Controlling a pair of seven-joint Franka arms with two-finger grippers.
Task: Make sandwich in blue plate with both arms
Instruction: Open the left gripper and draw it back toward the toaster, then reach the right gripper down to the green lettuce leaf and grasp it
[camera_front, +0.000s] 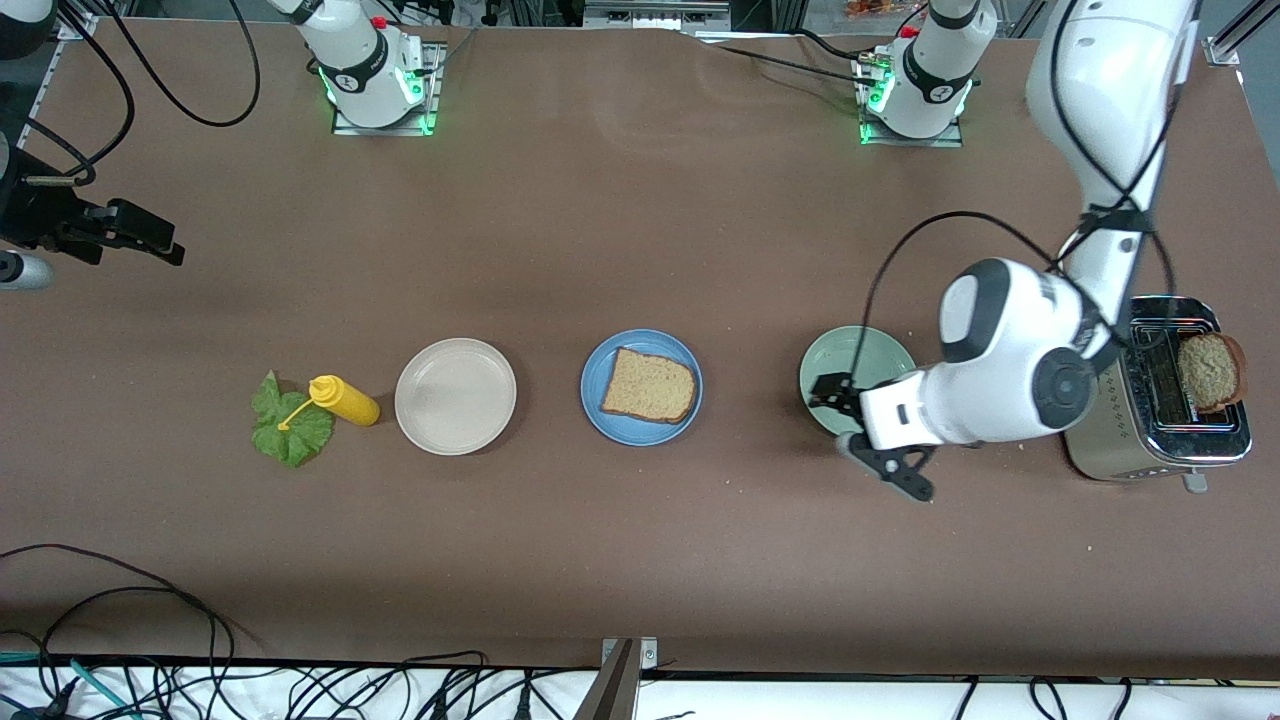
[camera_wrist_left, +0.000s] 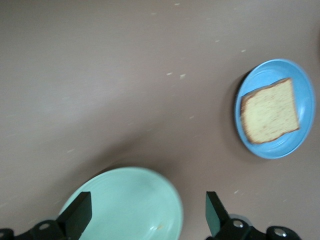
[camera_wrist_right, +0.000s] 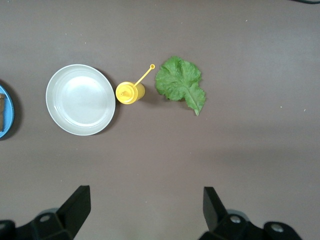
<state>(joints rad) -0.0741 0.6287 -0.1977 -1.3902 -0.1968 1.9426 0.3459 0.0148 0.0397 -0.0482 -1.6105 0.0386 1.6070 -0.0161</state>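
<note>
While one square slice of grainy brown toast (camera_front: 649, 385) lies flat on the round, low-rimmed blue plate (camera_front: 600, 363) (mid-table), the left gripper (camera_front: 838, 398) hangs over the glossy pale green plate (camera_front: 868, 348), fingers spread wide and holding nothing. Another slice (camera_front: 1211, 371) stands in the shiny metal toaster (camera_front: 1150, 440) at the left arm's end. The right gripper (camera_front: 150, 238) waits above bare tabletop, fingers wide apart and empty. A ruffled lettuce leaf (camera_front: 288, 425) touches the yellow squeeze bottle (camera_front: 343, 400), just beside the smooth beige plate (camera_front: 456, 396).
</note>
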